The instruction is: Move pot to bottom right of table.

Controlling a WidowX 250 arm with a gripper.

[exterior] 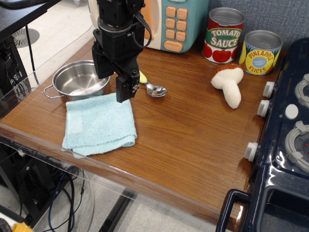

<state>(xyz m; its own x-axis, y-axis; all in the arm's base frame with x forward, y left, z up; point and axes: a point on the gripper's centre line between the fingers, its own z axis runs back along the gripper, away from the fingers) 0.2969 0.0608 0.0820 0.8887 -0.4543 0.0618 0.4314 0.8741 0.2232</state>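
Note:
The small shiny steel pot [79,80] with wire loop handles stands empty at the left end of the reddish-brown wooden table [193,140]. It touches the far edge of a folded light-blue cloth [100,123]. My black gripper [114,88] hangs just right of the pot, over its right rim and the cloth's far edge. Its jaws are apart and hold nothing. The pot's right handle is hidden behind the gripper.
A metal spoon [155,90] with a yellow-green handle lies just right of the gripper. A toy mushroom [230,85], a tomato sauce can [223,36] and a pineapple can [260,52] stand at the back right. A teal toy appliance [170,23] is behind the gripper. A dark blue toy stove [285,145] fills the right side.

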